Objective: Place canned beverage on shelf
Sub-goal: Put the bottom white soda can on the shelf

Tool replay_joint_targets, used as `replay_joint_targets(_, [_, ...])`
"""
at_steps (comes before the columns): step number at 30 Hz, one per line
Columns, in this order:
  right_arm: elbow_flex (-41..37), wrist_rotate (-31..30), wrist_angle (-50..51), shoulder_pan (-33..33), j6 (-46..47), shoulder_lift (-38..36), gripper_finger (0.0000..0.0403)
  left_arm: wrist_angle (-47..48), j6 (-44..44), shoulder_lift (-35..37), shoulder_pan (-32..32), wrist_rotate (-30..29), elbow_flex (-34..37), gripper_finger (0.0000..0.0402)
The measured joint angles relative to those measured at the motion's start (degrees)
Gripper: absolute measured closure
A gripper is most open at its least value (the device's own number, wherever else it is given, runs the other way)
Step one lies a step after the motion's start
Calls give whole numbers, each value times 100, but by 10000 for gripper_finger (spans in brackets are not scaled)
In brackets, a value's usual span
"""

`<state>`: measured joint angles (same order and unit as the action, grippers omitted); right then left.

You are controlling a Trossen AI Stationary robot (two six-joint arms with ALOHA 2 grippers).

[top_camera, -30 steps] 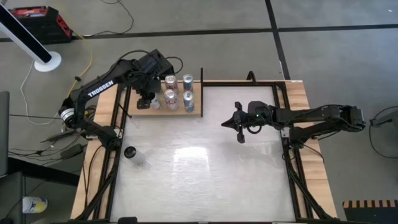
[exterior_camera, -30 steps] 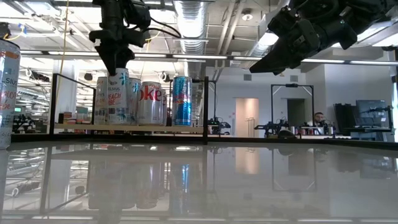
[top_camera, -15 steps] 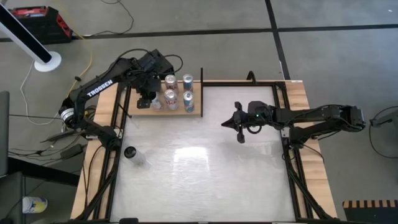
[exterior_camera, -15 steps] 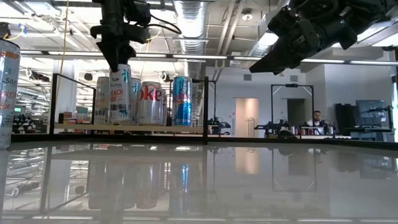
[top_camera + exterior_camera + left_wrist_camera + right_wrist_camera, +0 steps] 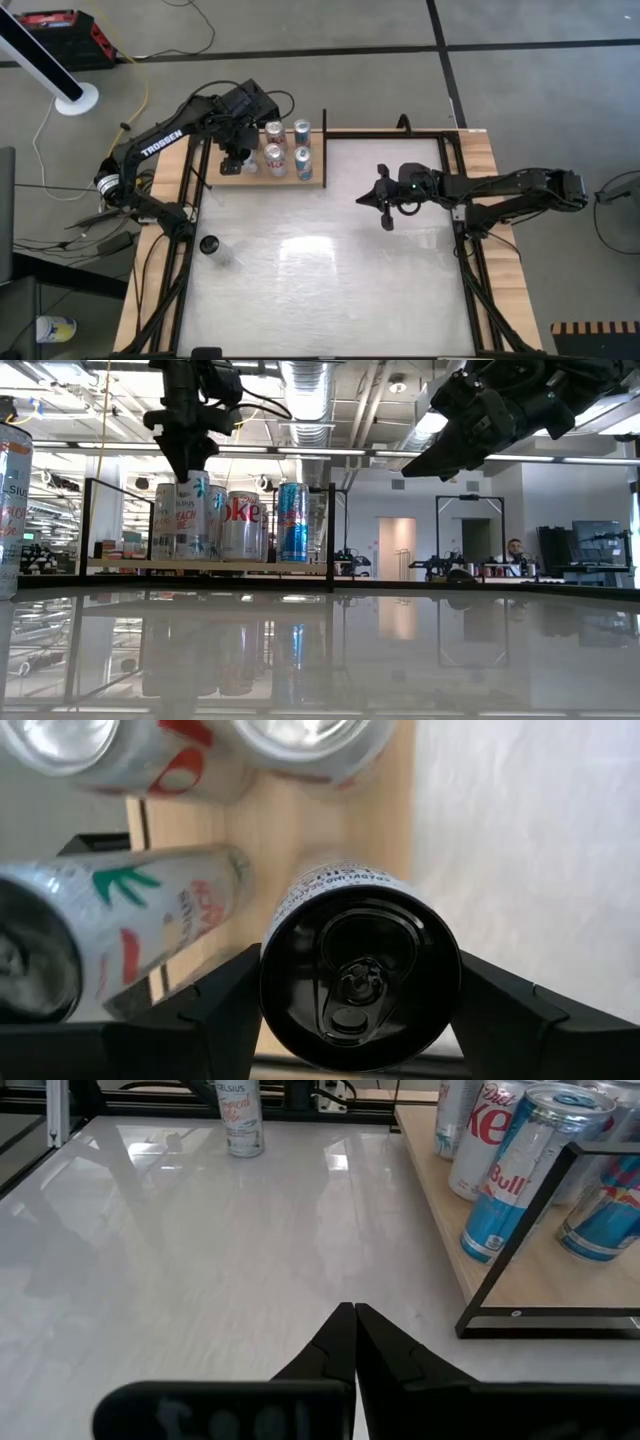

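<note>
The glossy white worktop (image 5: 320, 270) mirrored an open-plan room's ceiling lights. The left gripper (image 5: 236, 157) pinched an upright black-topped can (image 5: 357, 978) on the shelf (image 5: 285, 180); the right gripper (image 5: 354, 1342) hovered pressed together.

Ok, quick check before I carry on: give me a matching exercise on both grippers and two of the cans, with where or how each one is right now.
Things:
1. left gripper
2. right gripper
3. Celsius can
4. nearest Red Bull can

States:
A. stands alone on the white table, off the shelf
B. shut and empty, above the table
C. upright on the shelf, beside a black corner upright
D. closed on the black-topped can at the shelf

Pairs: 1-D, 2-B, 3-A, 4-C
</note>
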<state>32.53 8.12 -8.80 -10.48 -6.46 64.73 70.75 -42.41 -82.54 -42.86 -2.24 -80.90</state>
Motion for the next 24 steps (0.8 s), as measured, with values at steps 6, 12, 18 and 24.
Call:
replay_joint_targets(6, [-2,0,-2,-6,44,0,376,11,-1,-2,-8,-2,2,151])
replay_joint_targets(12, [-2,0,-20,-6,44,0,376,19,41,-2,-5,66,2,146])
replay_joint_targets(18, [0,0,-20,-6,14,0,376,-24,260,-9,-4,-45,4,114])
replay_joint_targets(24, [0,0,-20,-17,-4,0,376,-27,247,-9,-4,-152,7,105])
